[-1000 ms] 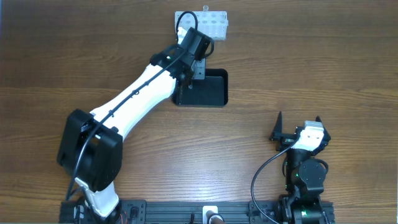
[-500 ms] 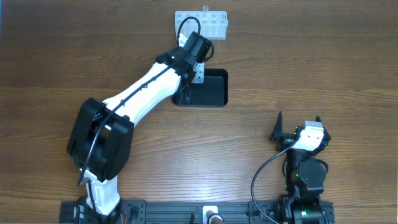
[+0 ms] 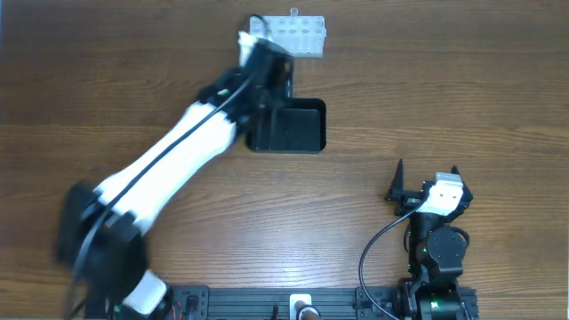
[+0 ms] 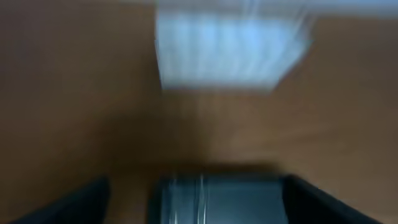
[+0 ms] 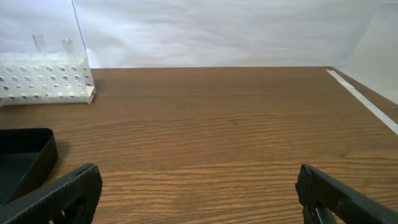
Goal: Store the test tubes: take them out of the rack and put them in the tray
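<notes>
My left jaws near the rack (image 3: 302,36) — apart — could topple it if misaligned; my right jaws stand apart.

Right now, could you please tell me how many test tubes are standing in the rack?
2: one test tube and a second test tube rise side by side above the rack. More may be hidden where the left arm covers it.
</notes>
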